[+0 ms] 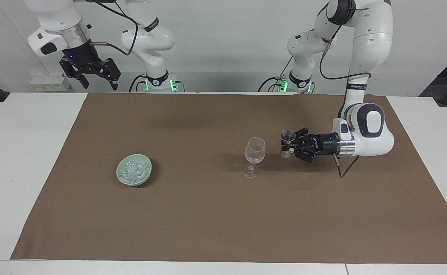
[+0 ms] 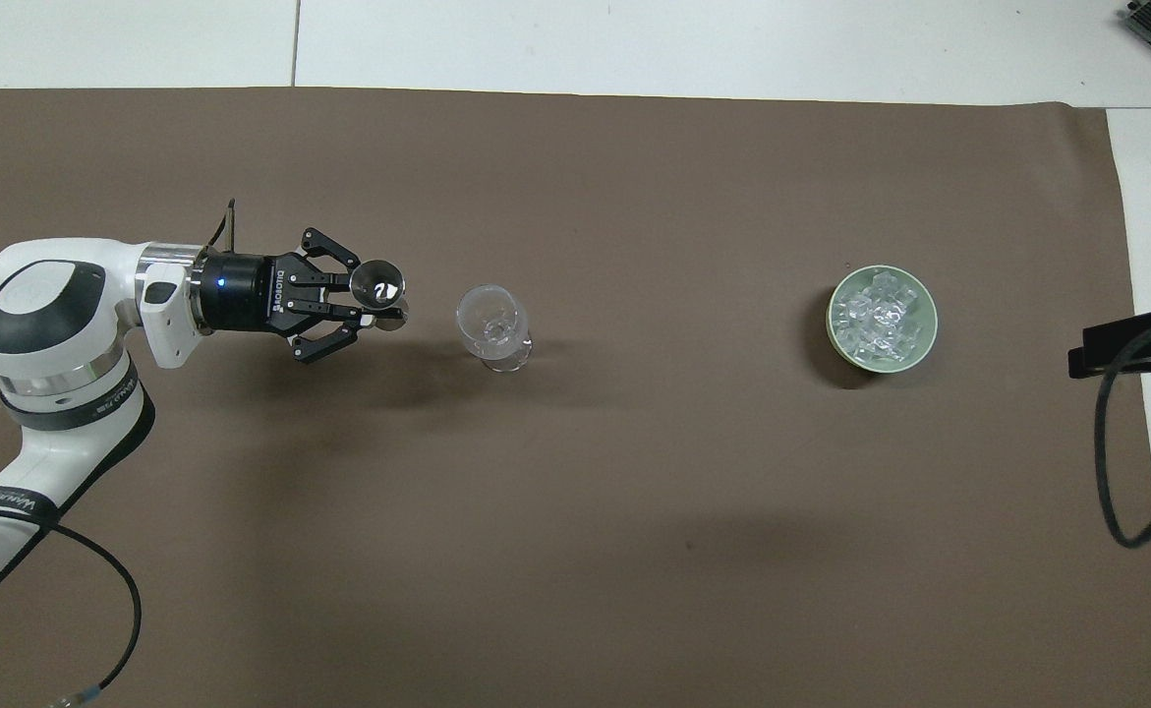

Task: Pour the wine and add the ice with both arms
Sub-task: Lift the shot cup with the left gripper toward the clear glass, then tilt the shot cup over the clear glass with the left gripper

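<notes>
A clear stemmed wine glass (image 1: 254,156) (image 2: 492,325) stands upright on the brown mat. Beside it, toward the left arm's end of the table, my left gripper (image 1: 289,144) (image 2: 375,300) is shut on a small metal measuring cup (image 1: 287,139) (image 2: 378,286), held upright above the mat, a short gap from the glass. The ice (image 1: 133,171) (image 2: 881,319) lies heaped in a pale green bowl (image 1: 147,165) (image 2: 925,346) toward the right arm's end. My right gripper (image 1: 95,75) hangs open, high over the table edge by its base, and waits. No wine shows apart from what the cup may hold.
The brown mat (image 1: 192,214) covers most of the white table (image 1: 21,160). In the overhead view a black cable and bracket (image 2: 1130,364) belonging to the right arm show at the edge near the bowl.
</notes>
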Available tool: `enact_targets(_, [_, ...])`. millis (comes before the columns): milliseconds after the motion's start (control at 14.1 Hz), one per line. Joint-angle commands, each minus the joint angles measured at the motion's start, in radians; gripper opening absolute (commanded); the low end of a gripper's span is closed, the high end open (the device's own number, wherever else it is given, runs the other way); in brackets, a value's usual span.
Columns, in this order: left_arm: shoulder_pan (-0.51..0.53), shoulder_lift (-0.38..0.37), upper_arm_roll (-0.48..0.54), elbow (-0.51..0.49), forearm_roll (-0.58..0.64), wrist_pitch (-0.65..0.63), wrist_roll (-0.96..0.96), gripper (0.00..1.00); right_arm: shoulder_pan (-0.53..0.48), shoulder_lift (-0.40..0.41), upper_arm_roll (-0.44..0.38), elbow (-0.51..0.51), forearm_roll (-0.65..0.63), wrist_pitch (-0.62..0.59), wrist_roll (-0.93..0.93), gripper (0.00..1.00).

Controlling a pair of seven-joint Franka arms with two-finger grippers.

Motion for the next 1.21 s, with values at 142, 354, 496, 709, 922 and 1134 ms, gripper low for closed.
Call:
enact_targets(142, [-0.044, -0.085, 0.021, -0.046, -0.020, 0.075, -0.068, 0.00, -0.015, -0.016, 0.008, -0.014, 0.026, 0.014, -0.014, 1.00])
enact_targets(354, [-0.067, -0.114, 0.026, -0.046, -0.012, 0.127, -0.079, 0.00, -0.015, -0.016, 0.008, -0.014, 0.026, 0.014, -0.014, 1.00])
enact_targets(496, [-0.080, -0.123, 0.026, -0.046, -0.011, 0.155, -0.084, 0.00, -0.015, -0.016, 0.008, -0.014, 0.026, 0.014, -0.014, 1.00])
enact_targets(709, [-0.087, -0.136, 0.027, -0.046, 0.032, 0.164, -0.136, 0.00, -0.015, -0.016, 0.008, -0.014, 0.026, 0.014, -0.014, 1.00])
enact_targets(922, [-0.090, -0.139, 0.027, -0.045, 0.071, 0.182, -0.162, 0.00, -0.015, -0.016, 0.008, -0.014, 0.026, 0.014, -0.014, 1.00])
enact_targets(1134, [-0.099, -0.160, 0.027, -0.043, 0.117, 0.187, -0.199, 0.00, -0.015, -0.016, 0.008, -0.014, 0.026, 0.014, -0.014, 1.00])
